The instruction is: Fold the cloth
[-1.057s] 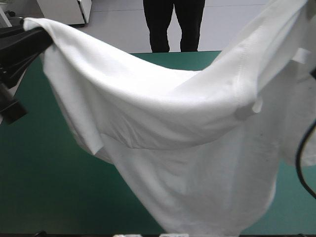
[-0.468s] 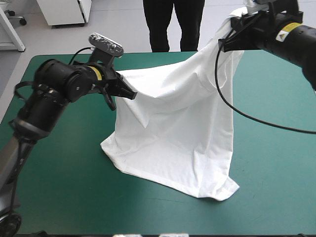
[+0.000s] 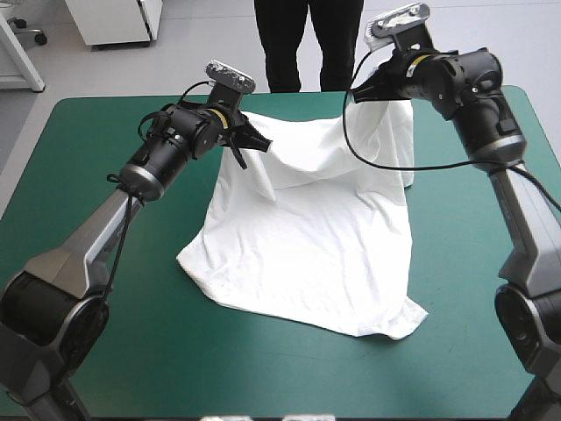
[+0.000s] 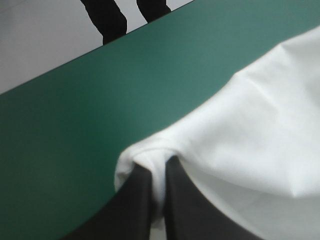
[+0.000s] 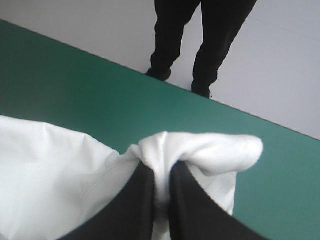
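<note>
While the left gripper (image 3: 261, 142) and the right gripper (image 3: 358, 91) each pinched a raised corner of the T-shirt (image 3: 307, 237) between nearly closed fingers, its hem lay mid-table (image 3: 88, 289).

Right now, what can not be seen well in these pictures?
High view: folds of the T-shirt hide its collar; it covers part of the table.
Left wrist view: bunched cloth hides which part the left gripper holds; the edge cuts the rest.
Right wrist view: likewise at the right gripper.
</note>
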### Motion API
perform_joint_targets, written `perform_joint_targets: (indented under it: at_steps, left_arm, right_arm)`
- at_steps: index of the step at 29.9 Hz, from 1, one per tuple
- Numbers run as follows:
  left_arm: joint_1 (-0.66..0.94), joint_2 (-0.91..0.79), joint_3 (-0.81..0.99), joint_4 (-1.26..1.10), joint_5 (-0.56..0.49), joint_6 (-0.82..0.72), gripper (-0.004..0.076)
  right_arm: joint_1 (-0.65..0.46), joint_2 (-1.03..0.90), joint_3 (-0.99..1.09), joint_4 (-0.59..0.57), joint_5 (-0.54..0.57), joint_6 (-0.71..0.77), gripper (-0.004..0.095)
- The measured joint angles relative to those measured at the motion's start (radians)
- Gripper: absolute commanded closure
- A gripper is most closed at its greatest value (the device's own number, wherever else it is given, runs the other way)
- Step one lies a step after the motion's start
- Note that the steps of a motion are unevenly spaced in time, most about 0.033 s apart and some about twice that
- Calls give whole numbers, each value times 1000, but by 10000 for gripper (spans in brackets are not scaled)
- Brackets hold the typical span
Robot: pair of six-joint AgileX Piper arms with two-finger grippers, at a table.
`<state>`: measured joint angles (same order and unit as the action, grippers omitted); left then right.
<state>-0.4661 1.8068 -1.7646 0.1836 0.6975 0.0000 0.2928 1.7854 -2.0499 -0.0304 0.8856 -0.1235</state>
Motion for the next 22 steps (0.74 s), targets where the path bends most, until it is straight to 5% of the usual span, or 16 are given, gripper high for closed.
perform_joint_targets:
  at_steps: [8, 11, 16, 19, 22]
  left_arm:
    - [55, 120, 0, -85, -92, 6, 720]
    - [57, 137, 0, -91, -120, 13, 616]
    - [59, 158, -2, -100, -130, 42, 330]
    - [59, 164, -11, -100, -117, 52, 232]
    - [59, 169, -58, -99, -28, 67, 226]
  right_arm:
    - [-30, 157, 2, -6, -9, 7, 875]
    - [-58, 196, 4, 0, 1, 25, 688]
    - [-101, 224, 7, 79, 17, -6, 186]
    - [-123, 224, 7, 139, 6, -43, 126]
    - [-156, 222, 6, 217, 0, -86, 149]
